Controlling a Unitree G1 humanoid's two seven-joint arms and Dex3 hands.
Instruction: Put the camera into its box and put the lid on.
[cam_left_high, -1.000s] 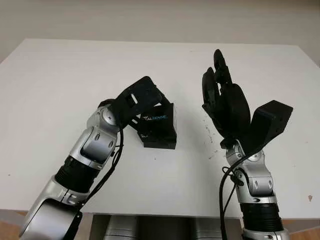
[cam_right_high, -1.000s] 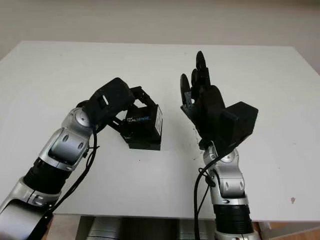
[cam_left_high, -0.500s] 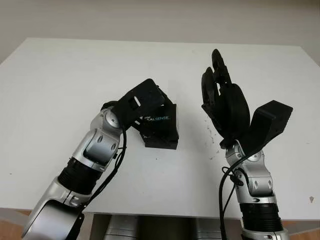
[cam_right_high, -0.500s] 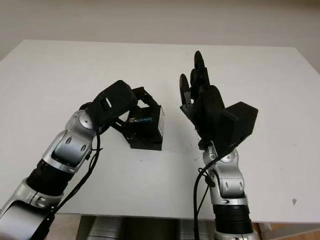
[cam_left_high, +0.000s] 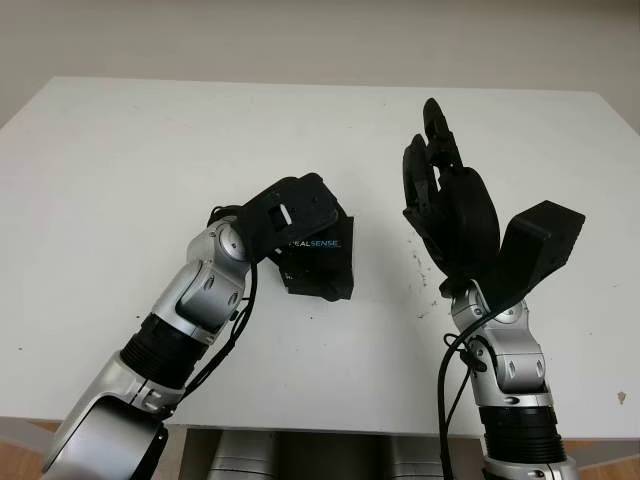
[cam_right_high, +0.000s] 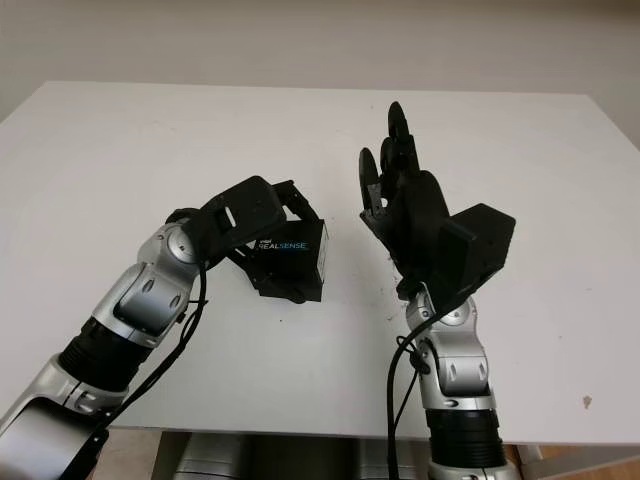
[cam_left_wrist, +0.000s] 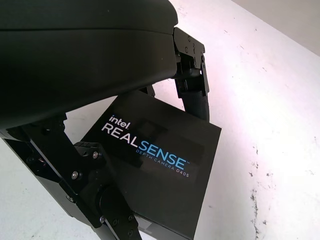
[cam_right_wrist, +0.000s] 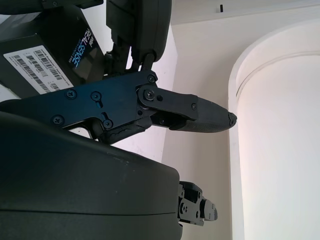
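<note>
A: Status?
B: My left robot hand (cam_left_high: 300, 205) is clamped round the closed box (cam_left_high: 318, 262) mid-bench (cam_left_high: 120, 160). Right robot hand (cam_left_high: 440, 195) is open, raised beside the box.
A: I'd press the lid level.

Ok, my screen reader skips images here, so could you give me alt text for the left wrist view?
The left hand is closed around a black box with its lid on, printed "Intel RealSense Depth Camera D405". One finger runs along the box's far edge and another along its near edge. The box is on a white table.
</note>
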